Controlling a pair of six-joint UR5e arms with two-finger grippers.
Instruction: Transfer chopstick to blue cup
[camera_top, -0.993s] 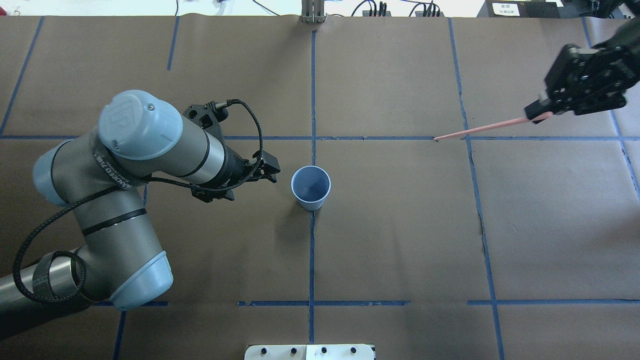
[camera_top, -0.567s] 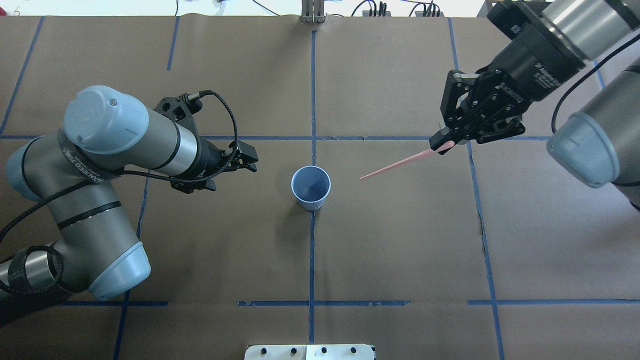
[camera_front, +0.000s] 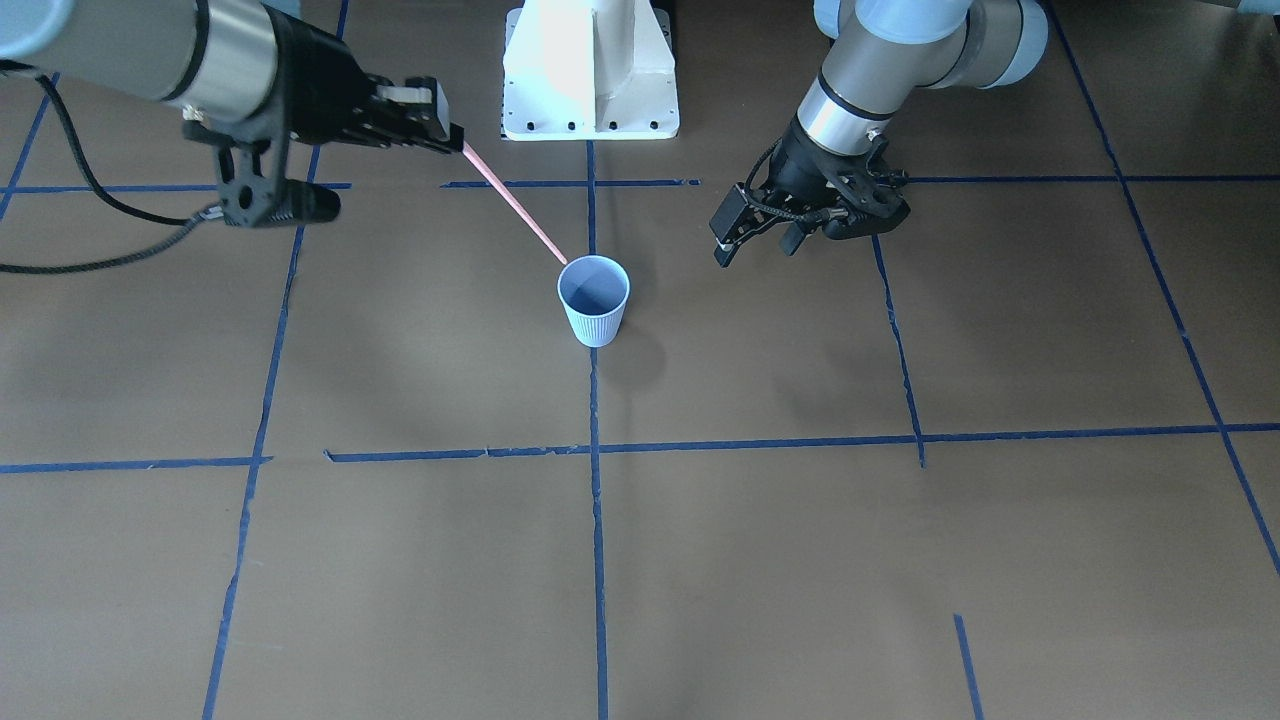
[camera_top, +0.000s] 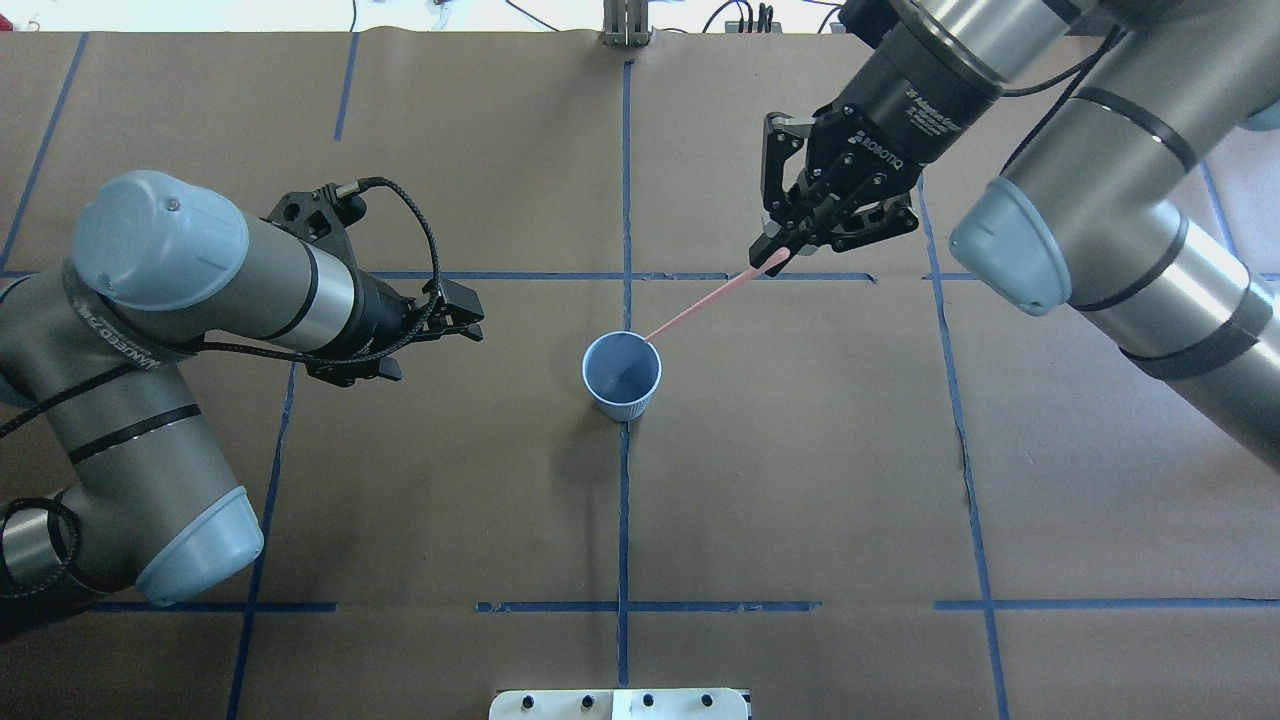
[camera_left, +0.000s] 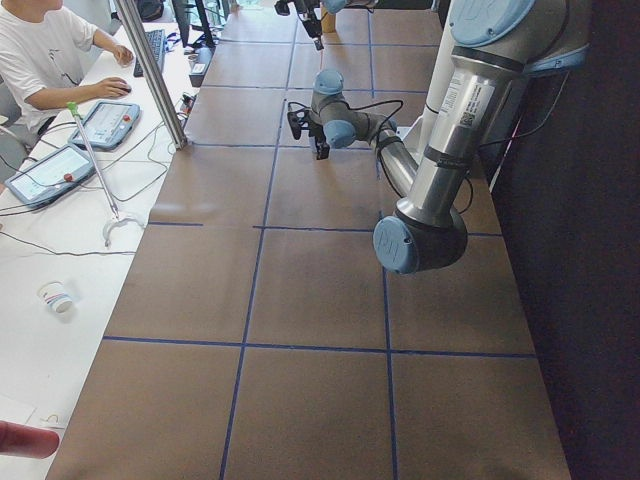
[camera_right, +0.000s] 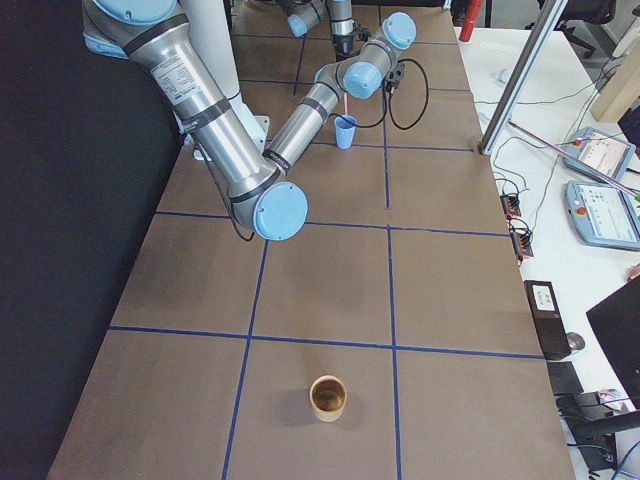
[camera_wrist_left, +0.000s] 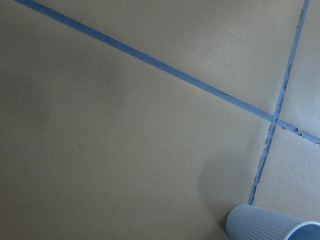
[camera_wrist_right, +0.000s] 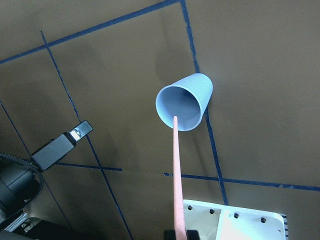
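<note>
While the right gripper (camera_top: 775, 256) pinches the chopstick (camera_top: 705, 303), its tip is still above the blue cup's rim; pushing lower may topple the cup. The left gripper (camera_top: 472, 322), at nine o'clock, waits spread and empty.

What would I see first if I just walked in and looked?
A long pink chopstick, pinched in the right gripper, slants down toward the blue cup in the middle of the table, tip near its rim. The left gripper hovers empty on the cup's other side.

chopstick (camera_top: 700, 308) now apparently above cup (camera_top: 625, 407) rim
</note>
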